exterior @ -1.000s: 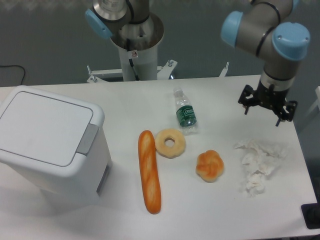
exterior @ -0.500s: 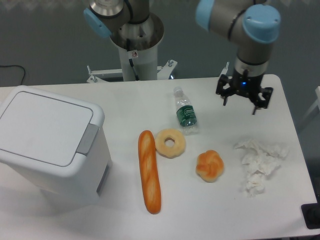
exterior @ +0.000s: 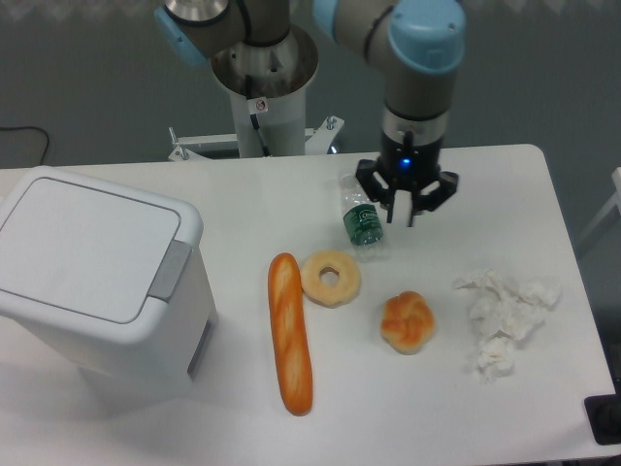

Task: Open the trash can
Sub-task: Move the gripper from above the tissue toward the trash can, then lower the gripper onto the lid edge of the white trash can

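Leftward now, the gripper (exterior: 402,206), jaws apart, hangs beside the bottle (exterior: 361,219), trash can (exterior: 97,277) shut.

one trash can (exterior: 92,277), one baguette (exterior: 290,333), one doughnut (exterior: 330,278), one bun (exterior: 407,322), one bottle (exterior: 360,220), one tissue heap (exterior: 505,317).

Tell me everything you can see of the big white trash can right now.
The large white boxy plastic trash can stands upright at the table's left end, rounded at its corners. Its flat lid lies shut, with a grey push-button tab on the edge facing the baguette. Nothing rests on it or touches it; the gripper is far off, over the water bottle.
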{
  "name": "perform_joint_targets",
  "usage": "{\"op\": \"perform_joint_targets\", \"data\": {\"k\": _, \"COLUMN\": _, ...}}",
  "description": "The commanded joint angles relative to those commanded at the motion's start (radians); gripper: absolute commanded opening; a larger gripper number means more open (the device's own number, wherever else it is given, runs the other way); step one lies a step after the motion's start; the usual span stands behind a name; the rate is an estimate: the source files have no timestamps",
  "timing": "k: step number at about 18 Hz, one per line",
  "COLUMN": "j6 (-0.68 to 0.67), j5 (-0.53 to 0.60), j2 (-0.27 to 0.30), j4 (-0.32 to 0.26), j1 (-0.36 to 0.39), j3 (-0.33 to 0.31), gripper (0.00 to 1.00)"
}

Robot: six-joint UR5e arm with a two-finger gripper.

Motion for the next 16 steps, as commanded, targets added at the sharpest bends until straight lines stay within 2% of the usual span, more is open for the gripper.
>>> {"op": "perform_joint_targets", "data": {"k": 5, "j6": -0.212, "j5": -0.065, "j2": -0.001, "j4": 0.002, "j1": -0.063, "j3": 0.061, "gripper": 0.03}}
{"op": "perform_joint_targets", "data": {"k": 12, "j6": -0.299, "j5": -0.157, "j2": 0.034, "j4": 0.005, "j1": -0.098, "j3": 0.065, "gripper": 0.02}}
{"op": "perform_joint_targets", "data": {"k": 16, "j6": -0.393, "j5": -0.215, "j2": 0.029, "j4": 0.014, "j1": -0.104, "j3": 0.071, "gripper": 0.0}}
